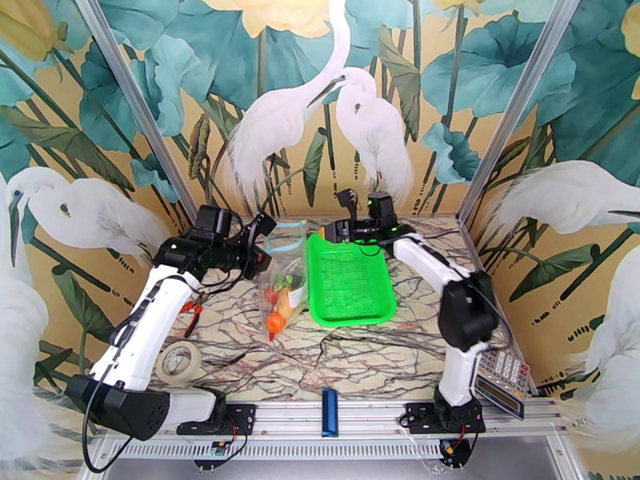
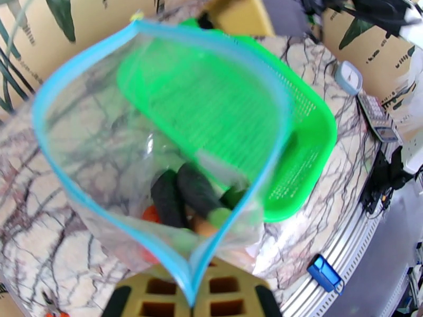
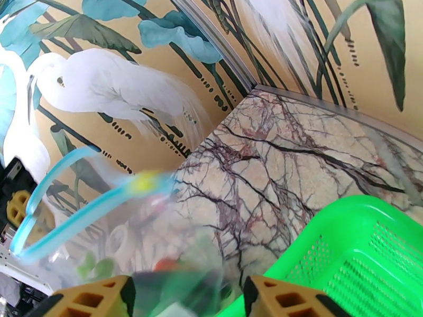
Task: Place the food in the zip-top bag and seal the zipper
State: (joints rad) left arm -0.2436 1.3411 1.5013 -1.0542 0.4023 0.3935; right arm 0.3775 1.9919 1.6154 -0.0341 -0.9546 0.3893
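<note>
Left gripper [image 2: 191, 291]: pressed together, pinches the zipper [image 2: 58, 96] at its nearest corner, holds the zip-top bag [image 2: 106, 149] agape. Just beyond, inside: the food [image 2: 169, 199], dark eggplant [image 2: 196, 188] and an orange piece [image 2: 150, 213]. Past that, behind the bag, green basket [image 2: 312, 128]. Right gripper [image 3: 187, 298]: spread apart at the bag's far edge, touch unclear.

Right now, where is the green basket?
In the top view, the green mesh basket sits mid-table, close beside the zip-top bag of toy vegetables on its left; the calculator lies off to its right.
</note>
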